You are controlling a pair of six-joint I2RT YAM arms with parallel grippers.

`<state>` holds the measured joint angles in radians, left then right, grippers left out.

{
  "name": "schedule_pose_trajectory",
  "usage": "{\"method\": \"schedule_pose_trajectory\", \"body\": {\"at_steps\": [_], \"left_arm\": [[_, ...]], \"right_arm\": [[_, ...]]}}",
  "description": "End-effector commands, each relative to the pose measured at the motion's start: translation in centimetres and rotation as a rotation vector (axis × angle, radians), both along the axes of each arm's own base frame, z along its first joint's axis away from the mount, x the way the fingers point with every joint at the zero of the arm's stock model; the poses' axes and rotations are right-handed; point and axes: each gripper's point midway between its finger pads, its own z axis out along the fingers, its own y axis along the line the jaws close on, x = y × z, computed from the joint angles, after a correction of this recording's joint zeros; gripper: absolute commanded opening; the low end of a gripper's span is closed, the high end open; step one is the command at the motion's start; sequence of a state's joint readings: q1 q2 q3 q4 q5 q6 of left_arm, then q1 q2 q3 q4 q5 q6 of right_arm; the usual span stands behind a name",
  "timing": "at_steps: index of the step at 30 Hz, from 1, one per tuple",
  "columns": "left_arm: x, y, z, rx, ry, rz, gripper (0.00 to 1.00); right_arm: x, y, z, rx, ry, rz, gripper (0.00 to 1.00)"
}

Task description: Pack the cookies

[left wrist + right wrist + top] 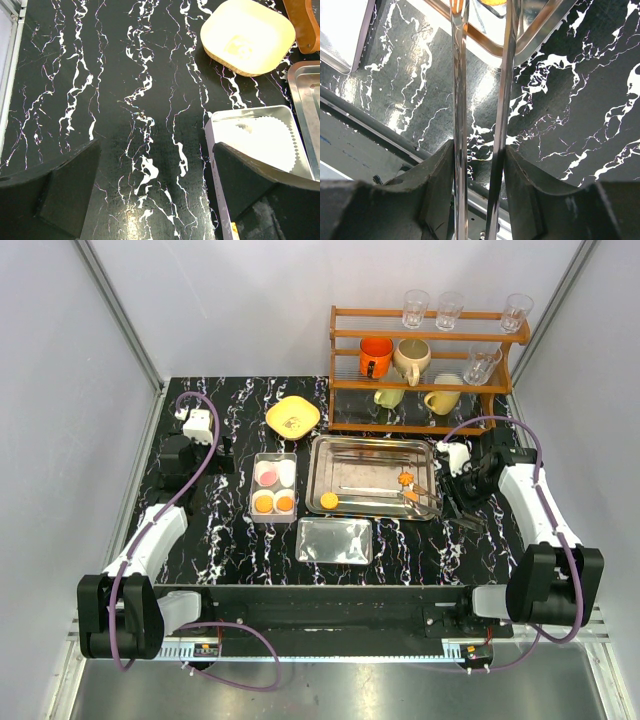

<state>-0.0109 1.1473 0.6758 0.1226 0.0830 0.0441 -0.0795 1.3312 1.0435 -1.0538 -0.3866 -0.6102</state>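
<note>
Half-open right jaws around tongs (459, 100)

We see a glossy black table (220, 530) veined white like marble, mirror-polished metal in the tray (375, 508) and tongs (459, 100), smooth varnished wood in the rack (430, 337), clear glass tumblers (416, 308), a fluted white paper cup (260, 137), and matt orange cookies (329, 500).

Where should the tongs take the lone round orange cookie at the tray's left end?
Probably across its rim: the cookie lies flat on the tray, apart from the other cookies, bare metal all round, so the tongs come straight down from above.
</note>
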Motion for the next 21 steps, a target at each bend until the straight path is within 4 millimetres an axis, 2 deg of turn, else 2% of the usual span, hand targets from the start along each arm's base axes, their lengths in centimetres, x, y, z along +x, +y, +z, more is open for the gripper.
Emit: {"method": "schedule_pose_trajectory", "body": {"at_steps": [1,21], "left_arm": [[0.43,0.18,1.09,0.003,-0.056,0.000,0.99],[0.34,0.30,1.31,0.009,-0.064,0.005,0.99]], "right_arm": [[-0.29,0.09,-0.16,0.020,0.021,0.015,0.48],[-0.89,-0.17,-0.84,0.038,0.112,0.013,0.46]]}}
